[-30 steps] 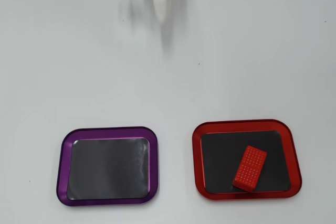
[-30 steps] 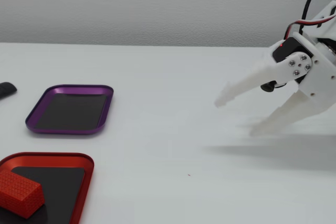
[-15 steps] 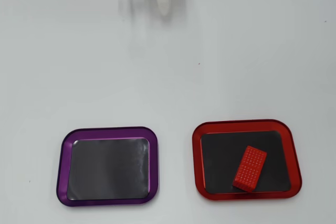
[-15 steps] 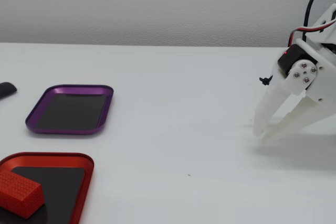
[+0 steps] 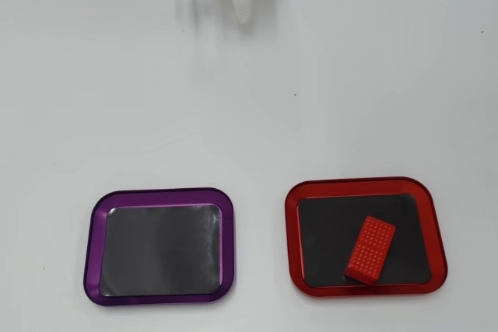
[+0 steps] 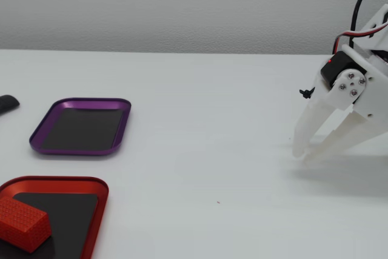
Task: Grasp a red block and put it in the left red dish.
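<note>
The red block lies tilted inside the red dish, on the dark floor toward its right side in the overhead view. In the fixed view the block sits in the red dish at the bottom left. My white gripper is far from both, at the right of the fixed view, its tips close together just above the table, holding nothing. In the overhead view only the gripper's tip shows at the top edge.
A purple-rimmed tray with a dark inside lies left of the red dish in the overhead view, and it also shows in the fixed view. A small dark object sits at the left edge of the fixed view.
</note>
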You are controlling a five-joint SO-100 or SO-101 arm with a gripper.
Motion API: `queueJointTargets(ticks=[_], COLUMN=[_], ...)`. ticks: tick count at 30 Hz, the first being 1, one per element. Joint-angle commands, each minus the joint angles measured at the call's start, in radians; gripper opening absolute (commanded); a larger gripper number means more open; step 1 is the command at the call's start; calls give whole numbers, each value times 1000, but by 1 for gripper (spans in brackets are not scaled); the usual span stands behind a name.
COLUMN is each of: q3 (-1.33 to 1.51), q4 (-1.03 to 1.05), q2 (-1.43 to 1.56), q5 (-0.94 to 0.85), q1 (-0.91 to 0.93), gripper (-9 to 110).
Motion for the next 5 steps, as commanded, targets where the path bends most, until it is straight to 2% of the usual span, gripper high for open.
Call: queueJointTargets(ticks=[1,5], q3=[3,3], q4=[3,3], q2=[110,110], q5=[-3,-3], q1=[-3,-3], gripper=[0,0])
